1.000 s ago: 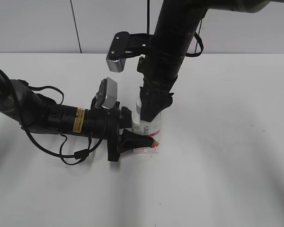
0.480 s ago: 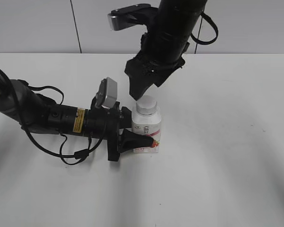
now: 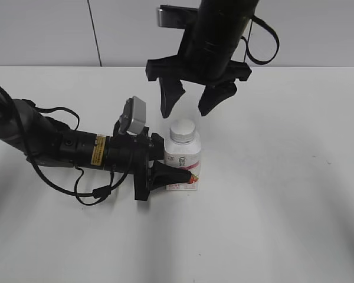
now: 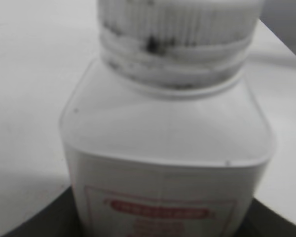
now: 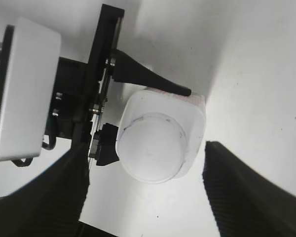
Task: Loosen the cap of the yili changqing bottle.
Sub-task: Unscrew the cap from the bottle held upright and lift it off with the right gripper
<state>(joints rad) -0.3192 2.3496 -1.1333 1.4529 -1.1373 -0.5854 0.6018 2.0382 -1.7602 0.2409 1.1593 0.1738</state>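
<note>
R gripper (image 3: 192,106) spread wide, above cap (image 3: 183,130) | L gripper (image 3: 165,177) clamps bottle (image 3: 183,165) base | light, slick plastic; grip ribbed rim.

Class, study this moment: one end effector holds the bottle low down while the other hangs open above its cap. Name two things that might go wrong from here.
1. The left end effector grips the yili changqing bottle only near its label, so a twist on the cap might turn or tip the whole bottle.
2. The right end effector hangs open above the cap; descending off-centre, one finger might strike the cap's top.
</note>
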